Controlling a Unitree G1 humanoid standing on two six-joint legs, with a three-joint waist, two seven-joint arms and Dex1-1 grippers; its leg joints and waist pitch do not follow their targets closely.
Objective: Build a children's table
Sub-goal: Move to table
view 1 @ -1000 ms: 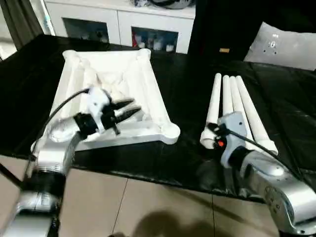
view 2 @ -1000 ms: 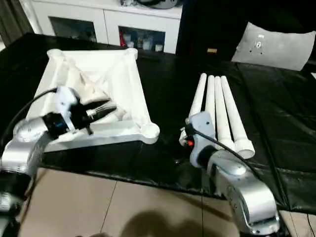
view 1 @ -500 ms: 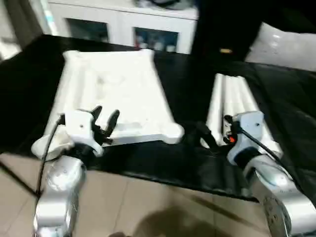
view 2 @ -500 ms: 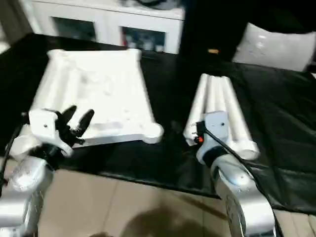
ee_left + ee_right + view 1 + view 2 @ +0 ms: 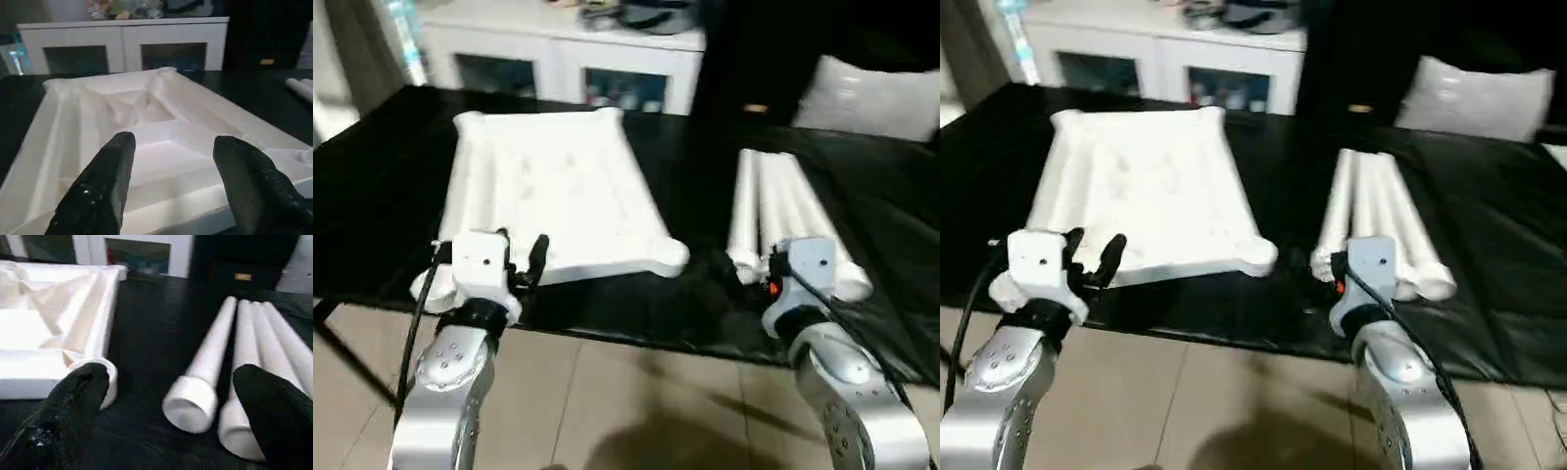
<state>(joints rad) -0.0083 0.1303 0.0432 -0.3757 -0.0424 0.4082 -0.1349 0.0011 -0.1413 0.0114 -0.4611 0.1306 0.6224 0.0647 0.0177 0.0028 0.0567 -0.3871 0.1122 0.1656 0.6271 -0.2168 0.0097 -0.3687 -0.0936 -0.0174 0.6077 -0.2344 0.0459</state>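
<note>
Left gripper (image 5: pixel 168 183) fingers spread, empty, at near edge of upturned table top (image 5: pixel 553 191); its wrist view shows ribbed underside. Right gripper (image 5: pixel 171 418) wide apart, empty, facing near ends of legs (image 5: pixel 783 211) lying side by side; its wrist view shows a corner socket (image 5: pixel 105 377). Head views add the black table (image 5: pixel 372 166) and white cabinets (image 5: pixel 558 64).

- The left silver forearm (image 5: pixel 445 377) rises from the lower left, bearing a white wrist block (image 5: pixel 480 262).
- The left gripper (image 5: pixel 519 257) points forward from that block; its two black fingers (image 5: pixel 100 188) stand apart with a clear gap between them and nothing in it.
- The right silver forearm (image 5: pixel 847 392) rises from the lower right, a black cable running along it.
- The right gripper (image 5: pixel 171 418) has its two black fingers (image 5: pixel 66 413) spread very wide, nothing between them.
</note>
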